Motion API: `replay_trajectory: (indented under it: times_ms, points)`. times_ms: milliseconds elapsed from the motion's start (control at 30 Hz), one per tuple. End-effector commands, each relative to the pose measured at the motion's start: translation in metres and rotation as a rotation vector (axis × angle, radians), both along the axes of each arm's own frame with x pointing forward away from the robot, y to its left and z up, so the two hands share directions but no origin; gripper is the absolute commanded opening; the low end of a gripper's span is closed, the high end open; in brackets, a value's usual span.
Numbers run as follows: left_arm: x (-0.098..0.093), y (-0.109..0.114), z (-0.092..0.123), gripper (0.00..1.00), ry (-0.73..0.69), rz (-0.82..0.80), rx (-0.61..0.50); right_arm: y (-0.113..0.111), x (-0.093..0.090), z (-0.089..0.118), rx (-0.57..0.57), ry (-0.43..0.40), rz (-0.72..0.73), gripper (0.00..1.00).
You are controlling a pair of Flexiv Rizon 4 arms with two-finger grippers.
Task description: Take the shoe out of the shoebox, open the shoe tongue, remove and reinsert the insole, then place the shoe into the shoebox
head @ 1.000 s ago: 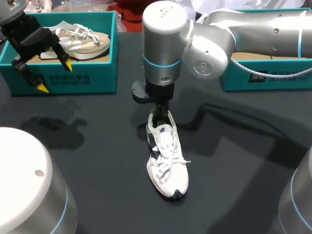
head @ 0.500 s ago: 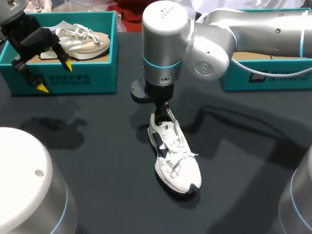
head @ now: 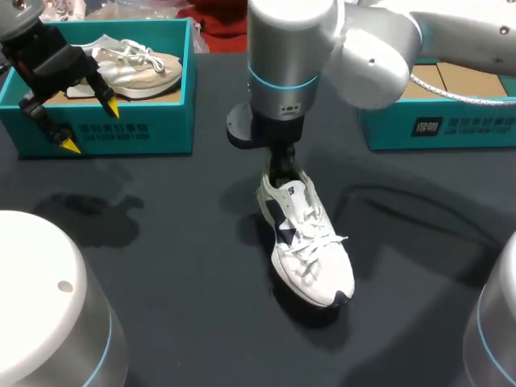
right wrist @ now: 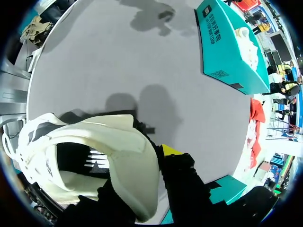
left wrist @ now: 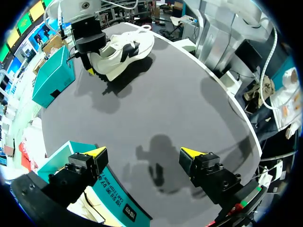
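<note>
Teal card walls frame the left shoebox (head: 121,133) at ten o'clock on the dark table (head: 161,242), and a beige shoe (head: 137,66) lies inside it. The left gripper (head: 89,125) hangs over that box's front left corner with its yellow-tipped fingers spread wide and nothing between them. It is probably parked there to leave the middle of the table free for the other arm. From its own wrist view only bare tabletop lies ahead of it, and the working shoe is well apart, across the table.

Near the centre the white shoe (head: 310,246) hangs from the right gripper, off the table, heel toward twelve o'clock and toe toward five o'clock. Its laces are up, loose and splayed. The right gripper (head: 282,173) points straight down at the heel and pinches the heel collar. In the right wrist view one yellow tip presses the outside of the heel wall (right wrist: 137,156), and the other finger is hidden inside the opening. A heel grip like this seems chosen to lift the shoe and carry it to the right shoebox. By this reading the shoe is out of its box and the tongue and insole work is over.

The right shoebox (head: 439,125) stands at two o'clock, open, with brown card showing inside, well clear of the shoe. Open table surrounds the shoe toward six and nine o'clock. The right arm's elbow fills the space above the box's near rim, so that rim is likely the edge to mind on the return.
</note>
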State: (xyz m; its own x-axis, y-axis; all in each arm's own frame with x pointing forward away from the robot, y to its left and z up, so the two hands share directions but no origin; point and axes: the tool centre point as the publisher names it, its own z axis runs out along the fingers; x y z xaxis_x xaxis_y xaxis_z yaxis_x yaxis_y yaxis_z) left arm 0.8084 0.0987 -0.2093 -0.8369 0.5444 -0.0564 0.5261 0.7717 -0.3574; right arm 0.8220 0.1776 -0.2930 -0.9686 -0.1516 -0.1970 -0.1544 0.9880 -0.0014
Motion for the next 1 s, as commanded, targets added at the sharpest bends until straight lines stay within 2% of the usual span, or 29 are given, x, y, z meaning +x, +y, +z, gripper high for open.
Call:
replay_trajectory:
  times_ms: [33,300,433,567,667,733,1000]
  points:
    - [0.001,0.000,0.000,1.00,0.001,-0.001,0.002,-0.030,-0.001,0.052,0.001,-0.025,0.018,0.00]
    - [0.001,0.000,0.000,1.00,0.001,-0.001,0.002,-0.057,0.027,0.089,-0.047,-0.042,0.044,0.00]
    - [0.001,0.000,0.000,1.00,0.001,-0.001,0.002,-0.072,0.047,0.107,-0.075,-0.042,0.046,0.00]
    - [0.001,0.000,0.000,1.00,0.001,-0.001,0.002,-0.092,0.074,0.121,-0.080,-0.055,0.056,0.00]
    - [0.001,0.000,0.000,1.00,0.001,-0.001,0.002,-0.110,0.095,0.132,-0.008,-0.079,0.105,0.00]
    - [0.001,0.000,0.000,1.00,0.001,-0.001,0.002,-0.122,0.108,0.136,0.001,-0.076,0.076,0.00]
    - [0.001,0.000,0.000,1.00,0.001,-0.001,0.002,-0.122,0.108,0.136,0.001,-0.076,0.076,0.00]
